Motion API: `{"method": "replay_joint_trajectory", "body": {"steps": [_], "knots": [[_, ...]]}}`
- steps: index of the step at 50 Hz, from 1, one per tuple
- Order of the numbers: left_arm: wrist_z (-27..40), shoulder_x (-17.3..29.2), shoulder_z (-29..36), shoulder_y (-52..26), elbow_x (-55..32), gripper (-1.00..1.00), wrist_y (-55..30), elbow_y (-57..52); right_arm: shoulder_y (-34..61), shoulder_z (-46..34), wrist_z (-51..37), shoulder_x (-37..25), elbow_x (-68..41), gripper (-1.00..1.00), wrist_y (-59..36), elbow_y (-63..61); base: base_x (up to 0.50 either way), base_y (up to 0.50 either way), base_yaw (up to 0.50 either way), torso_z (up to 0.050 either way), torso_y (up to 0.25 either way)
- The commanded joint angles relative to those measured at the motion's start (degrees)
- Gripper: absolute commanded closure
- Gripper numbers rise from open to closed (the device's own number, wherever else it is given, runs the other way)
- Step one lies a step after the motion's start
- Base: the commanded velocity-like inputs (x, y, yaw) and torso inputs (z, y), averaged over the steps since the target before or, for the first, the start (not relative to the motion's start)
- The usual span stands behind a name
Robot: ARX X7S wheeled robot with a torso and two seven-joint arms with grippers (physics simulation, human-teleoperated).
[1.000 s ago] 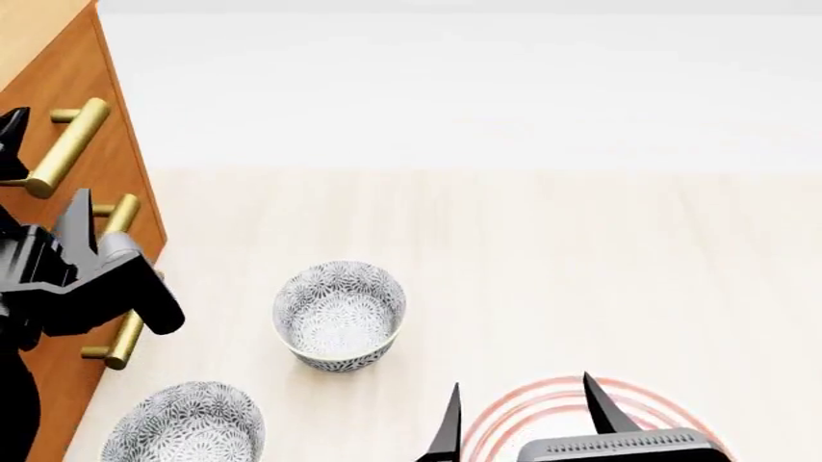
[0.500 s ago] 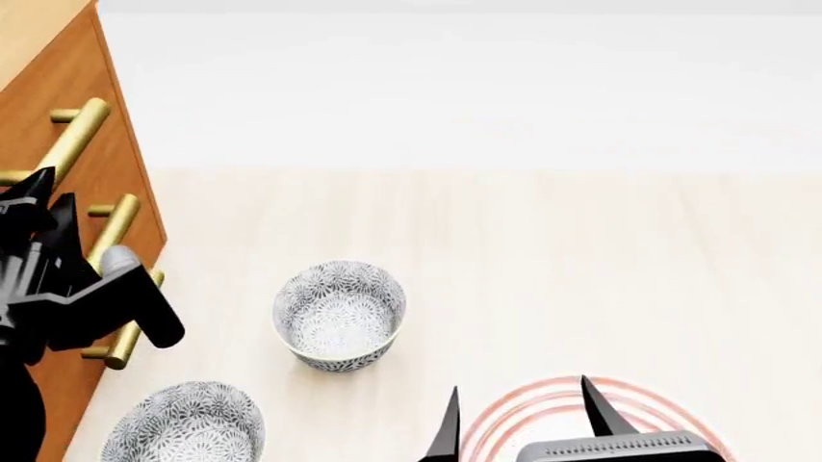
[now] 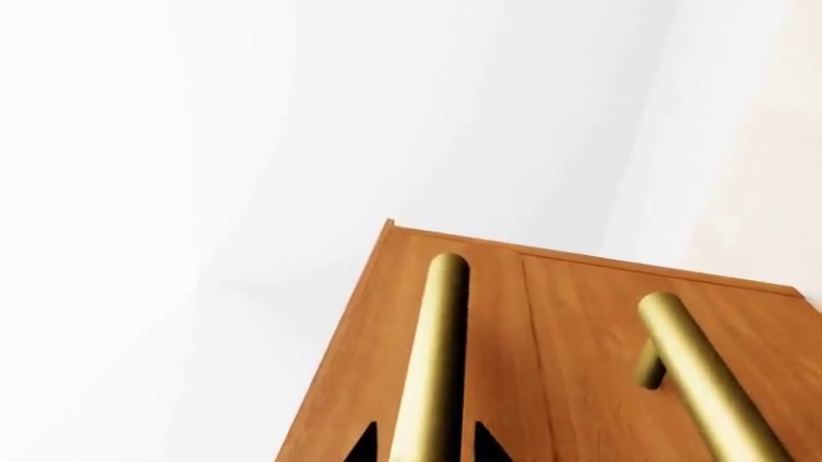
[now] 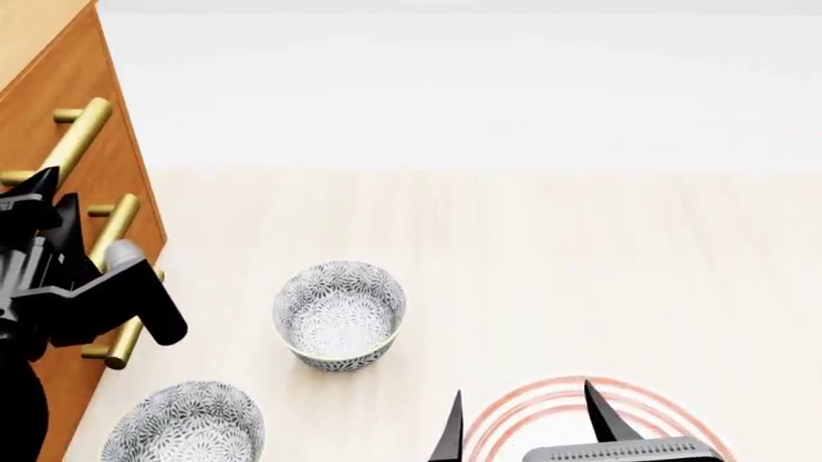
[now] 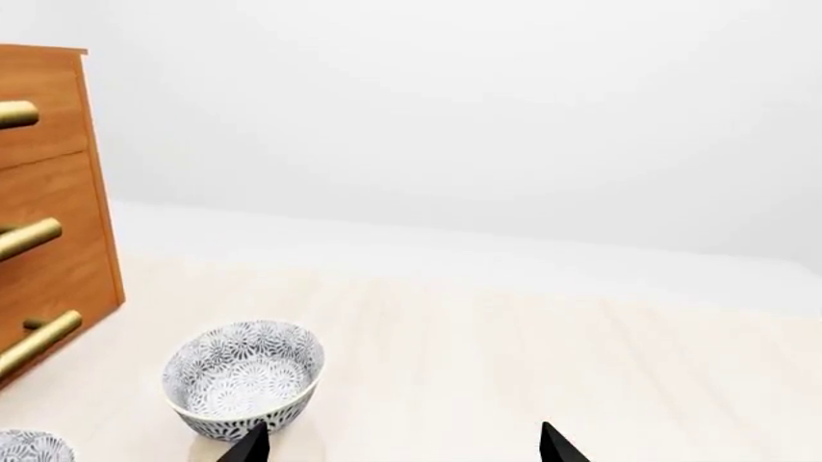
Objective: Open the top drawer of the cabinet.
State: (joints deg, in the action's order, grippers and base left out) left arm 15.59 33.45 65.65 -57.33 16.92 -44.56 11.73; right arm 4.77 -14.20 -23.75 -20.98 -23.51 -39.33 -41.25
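Note:
The orange-brown cabinet (image 4: 129, 183) stands at the far left, its three drawers closed. The top drawer (image 4: 52, 91) has a brass bar handle (image 4: 75, 140). My left gripper (image 4: 54, 191) is at the near end of that handle. In the left wrist view the handle (image 3: 430, 366) runs between the two fingertips of the left gripper (image 3: 424, 448), which close in on both sides of it against the top drawer front (image 3: 492, 337). My right gripper (image 4: 525, 423) is open and empty low over the floor, far from the cabinet (image 5: 52, 192).
Two patterned grey bowls sit on the pale wooden floor: one (image 4: 339, 313) in front of the cabinet, one (image 4: 184, 422) nearer me. A red-ringed plate (image 4: 526, 404) lies under the right gripper. The lower drawer handles (image 4: 115, 226) jut out below the left gripper.
One second ago the left fingers stood wide apart around the top handle; they have since drawn together onto it. The drawer has not moved. The right gripper barely shifted.

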Motion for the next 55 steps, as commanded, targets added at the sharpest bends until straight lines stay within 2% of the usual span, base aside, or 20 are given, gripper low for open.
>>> {"method": "replay_joint_trajectory", "body": {"steps": [1, 13, 36, 55], "knots": [[-0.4, -2.2, 0.2, -4.0, 4.8, 1.00, -2.7, 0.0, -0.2, -0.3, -0.4, -0.4, 0.3, -1.00, 0.1, 0.0, 0.01, 0.00, 0.00, 0.000, 0.000], [-1.4, -7.5, 1.0, -5.9, 4.9, 1.00, -4.9, 5.0, -0.6, -0.1, -0.4, -0.7, 0.0, -1.00, 0.7, 0.4, 0.01, 0.00, 0.00, 0.000, 0.000], [-2.4, -11.3, 2.8, -6.7, 6.4, 1.00, -7.8, 4.6, -1.2, 0.1, -0.1, -1.0, -0.5, -1.00, 2.3, 1.5, 0.01, 0.00, -0.01, 0.000, 0.000], [-1.3, -16.6, 3.1, -6.0, 6.0, 1.00, -7.3, 7.3, -1.8, 0.6, 0.5, -1.1, -1.3, -1.00, 4.1, 3.0, 0.01, 0.00, 0.00, 0.001, 0.000]]}}
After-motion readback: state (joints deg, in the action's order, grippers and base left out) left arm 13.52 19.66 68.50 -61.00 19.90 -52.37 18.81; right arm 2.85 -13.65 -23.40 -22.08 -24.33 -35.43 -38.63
